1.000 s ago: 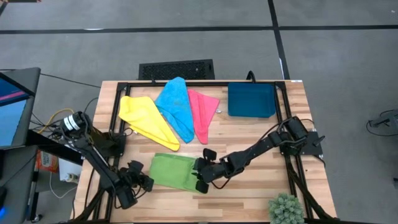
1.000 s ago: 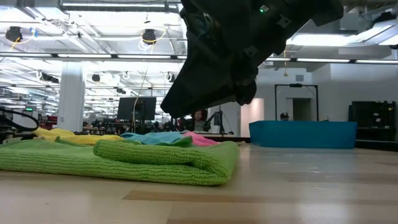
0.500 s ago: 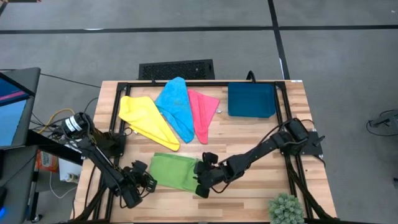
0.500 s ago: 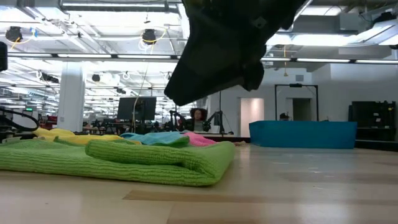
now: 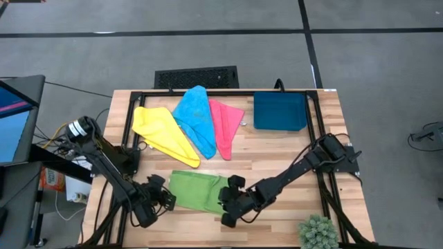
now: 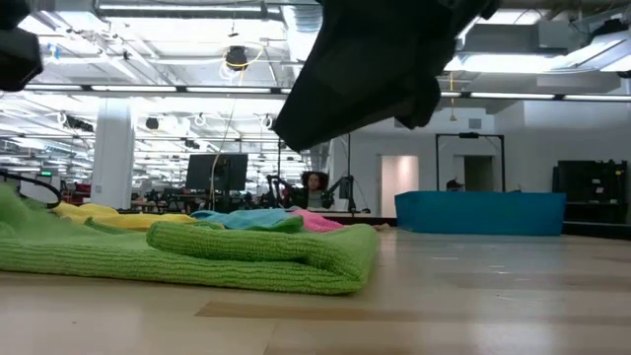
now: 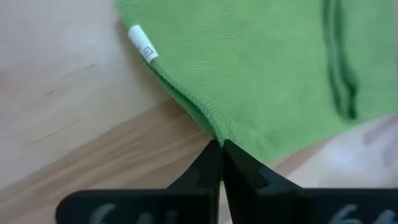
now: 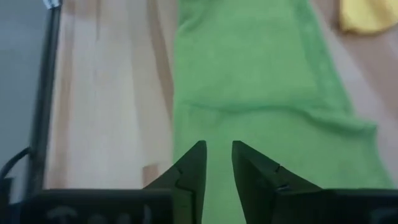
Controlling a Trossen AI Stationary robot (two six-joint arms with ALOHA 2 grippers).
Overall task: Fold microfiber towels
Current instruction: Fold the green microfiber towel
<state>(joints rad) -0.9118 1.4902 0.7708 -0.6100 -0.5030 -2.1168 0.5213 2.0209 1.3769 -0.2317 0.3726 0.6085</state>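
- Cloth first: the green towel (image 5: 195, 191) is thin, limp microfibre, so it should weigh next to nothing, drape from any held point, and drag on the wood rather than slide; hemmed edges and corners look like the surest places to take hold
- It lies near the front of the wooden table (image 5: 325, 145), partly folded, its right-hand end rolled into a plump rounded fold that shows clearly in the low view
- Left gripper (image 7: 221, 149) has its fingers pressed together on the stitched hem at the towel's left edge, pinching it, close to a small white label (image 7: 142, 46)
- Right gripper (image 8: 217, 163) hovers over the towel's right end with a narrow gap between its fingers, and nothing shows between them
- Looped, slightly fuzzy pile covers the towel, with a neat overlocked border
- Behind it the yellow towel (image 5: 163, 133), blue towel (image 5: 196, 117) and pink towel (image 5: 225, 124) lie as loose, overlapping, pointed shapes
- Beside them stands a rigid dark blue tray (image 5: 279, 111), square-edged and smooth
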